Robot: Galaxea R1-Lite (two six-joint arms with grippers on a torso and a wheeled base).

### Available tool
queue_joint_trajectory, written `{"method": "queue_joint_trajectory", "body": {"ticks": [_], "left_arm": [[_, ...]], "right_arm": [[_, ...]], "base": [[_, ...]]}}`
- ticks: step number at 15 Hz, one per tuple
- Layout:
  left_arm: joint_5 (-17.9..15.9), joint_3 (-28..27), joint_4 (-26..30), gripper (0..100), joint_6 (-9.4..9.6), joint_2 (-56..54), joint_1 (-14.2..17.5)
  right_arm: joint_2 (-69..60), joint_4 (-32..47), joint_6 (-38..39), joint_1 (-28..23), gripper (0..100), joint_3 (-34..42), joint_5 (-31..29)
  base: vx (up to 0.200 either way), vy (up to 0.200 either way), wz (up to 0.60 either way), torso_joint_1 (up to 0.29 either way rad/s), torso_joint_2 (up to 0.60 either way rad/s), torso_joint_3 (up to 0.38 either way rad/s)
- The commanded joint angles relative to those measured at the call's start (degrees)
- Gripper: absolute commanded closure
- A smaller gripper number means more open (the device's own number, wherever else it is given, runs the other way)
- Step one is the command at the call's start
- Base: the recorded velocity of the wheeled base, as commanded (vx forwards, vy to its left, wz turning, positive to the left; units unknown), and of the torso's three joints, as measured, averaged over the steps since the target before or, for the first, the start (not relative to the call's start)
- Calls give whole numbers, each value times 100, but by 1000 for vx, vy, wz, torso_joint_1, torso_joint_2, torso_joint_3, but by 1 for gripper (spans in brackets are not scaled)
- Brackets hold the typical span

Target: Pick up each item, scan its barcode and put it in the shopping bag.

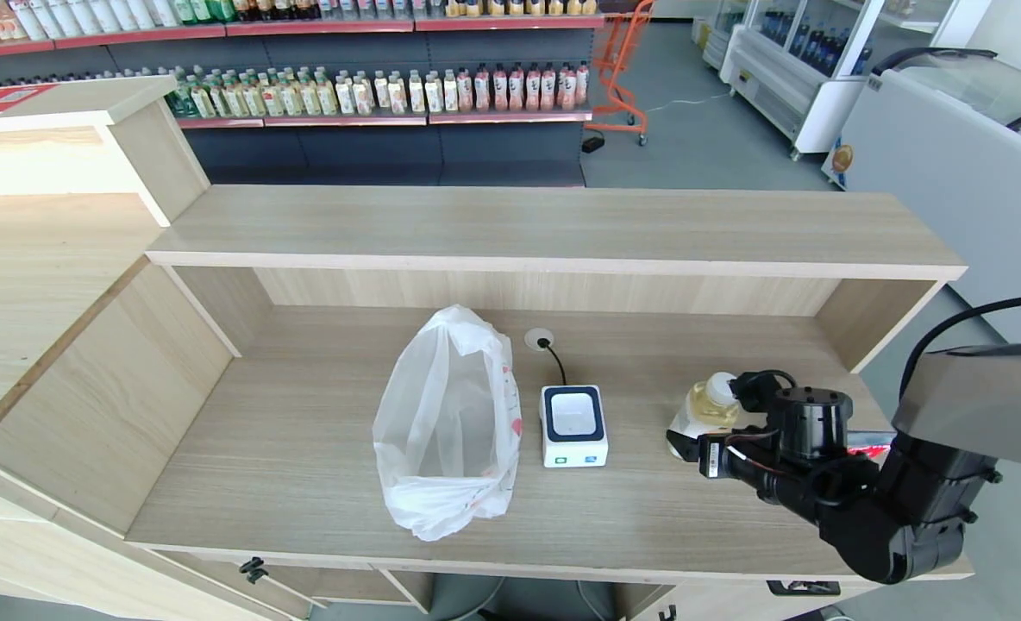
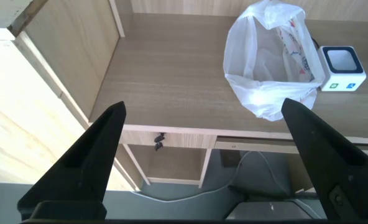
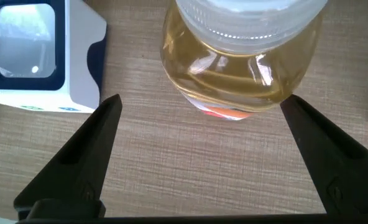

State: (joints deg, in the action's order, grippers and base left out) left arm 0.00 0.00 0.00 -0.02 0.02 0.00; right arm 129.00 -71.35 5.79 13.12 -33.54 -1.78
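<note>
- Head view: on the pale wooden counter (image 1: 303,448), a white shopping bag (image 1: 446,423) left of centre, mouth open toward the front edge.
- Just right of the bag, a small white scanner (image 1: 573,424) with a dark-framed window, cable running back to a hole in the counter.
- Further right, well apart from the bag, an upright clear bottle (image 1: 707,405) of yellowish liquid with a white cap.
- Right claw (image 1: 719,417) at the bottle, one black finger on each side of it.
- Behind the counter, store shelves (image 1: 372,95) lined with drinks.
- Left wrist view: left claw (image 2: 204,104) spread wide with nothing between its fingers, hanging out past the counter's front edge.
- Beyond it, the bag and the scanner on the counter; below the edge, a drawer front with a dark handle (image 2: 159,142).
- Right wrist view: right claw's fingers wide apart, gripping nothing; bottle's base just at the tips, in line with the gap, no visible contact.
- Scanner beside the bottle, apart from it, bare wood grain between.
</note>
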Motion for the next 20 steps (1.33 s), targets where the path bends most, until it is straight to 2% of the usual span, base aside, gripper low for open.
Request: {"method": "queue_joint_trajectory", "body": {"ticks": [1, 8, 14, 17, 18, 20], "left_arm": [[0, 0, 0, 0, 2, -2, 0], [0, 0, 0, 0, -6, -2, 0], [0, 0, 0, 0, -6, -2, 0], [0, 0, 0, 0, -6, -2, 0], [0, 0, 0, 0, -6, -2, 0], [0, 0, 0, 0, -6, -2, 0]], "right_arm": [[231, -142, -17, 7, 0, -109, -7], [600, -265, -280, -20, 0, -865, -7], [987, -485, -781, 7, 0, -1085, 37], [1013, -538, -816, 7, 0, -1111, 248], [1039, -494, -939, -2, 100, -1199, 248], [1189, -503, -1080, -11, 100, -1454, 231]], "base": [[0, 0, 0, 0, 0, 0], [0, 0, 0, 0, 0, 0], [0, 0, 0, 0, 0, 0], [0, 0, 0, 0, 0, 0], [0, 0, 0, 0, 0, 0], [0, 0, 0, 0, 0, 0]]}}
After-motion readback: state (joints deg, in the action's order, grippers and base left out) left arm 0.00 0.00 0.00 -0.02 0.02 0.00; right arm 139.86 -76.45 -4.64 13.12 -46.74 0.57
